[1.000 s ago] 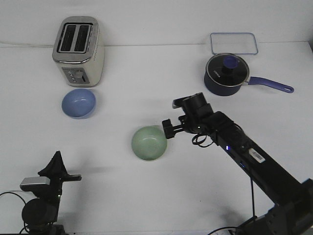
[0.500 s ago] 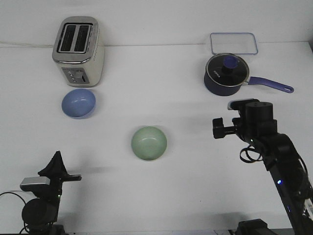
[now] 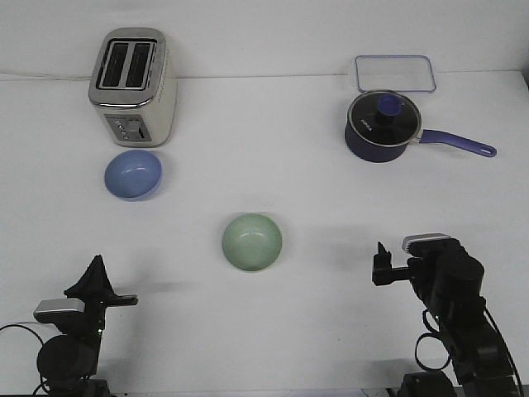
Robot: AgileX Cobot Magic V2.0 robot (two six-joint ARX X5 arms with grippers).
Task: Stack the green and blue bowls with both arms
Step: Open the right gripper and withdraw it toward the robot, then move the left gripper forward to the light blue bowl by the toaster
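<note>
The pale green bowl [image 3: 252, 241] sits upright near the middle of the table. The light blue bowl [image 3: 133, 174] sits upright at the left, just in front of the toaster. The two bowls are well apart. My left gripper [image 3: 97, 265] is low at the front left, its fingers together in a point, holding nothing. My right gripper [image 3: 380, 255] is drawn back at the front right, well to the right of the green bowl and holding nothing. It is seen side-on, so its opening does not show.
A cream and silver toaster [image 3: 132, 87] stands at the back left. A dark blue lidded saucepan [image 3: 382, 126] with a long handle stands at the back right. A clear rectangular lid [image 3: 395, 73] lies behind it.
My right arm has pulled back from the green bowl's right rim to the front right of the table. The bowls and my left arm have not moved.
</note>
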